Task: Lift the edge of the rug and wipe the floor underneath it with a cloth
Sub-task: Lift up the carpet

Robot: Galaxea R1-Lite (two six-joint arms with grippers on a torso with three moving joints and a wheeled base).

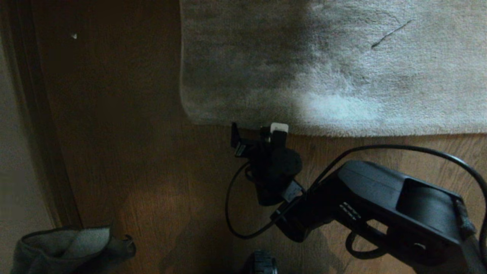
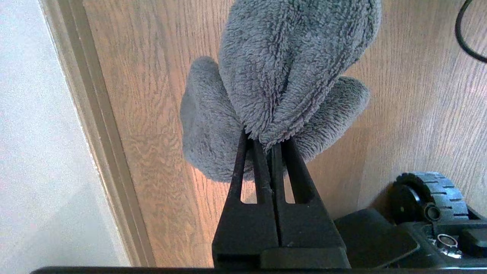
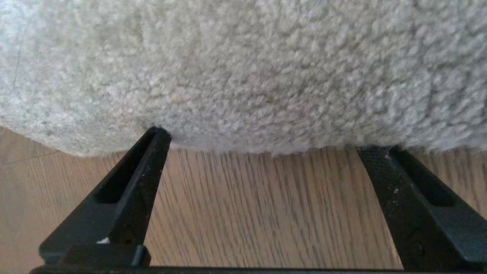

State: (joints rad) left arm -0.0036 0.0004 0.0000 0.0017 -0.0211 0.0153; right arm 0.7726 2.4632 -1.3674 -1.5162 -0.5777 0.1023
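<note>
Rug (image 1: pixel 342 68) on floor (image 1: pixel 133 171); cloth (image 1: pixel 64 247) left.

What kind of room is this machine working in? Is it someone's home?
Probably a home, perhaps a living room, though little shows. A light grey rug lies on a brown wood-plank floor, and a skirting board runs along a pale wall.

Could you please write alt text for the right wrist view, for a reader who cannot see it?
The right end effector is open, its two black fingertips right at the near edge of a light grey short-pile rug, one on either side of a stretch of hem. Brown wood-plank floor with fine grain shows between the fingers; the rug edge still lies flat.
</note>
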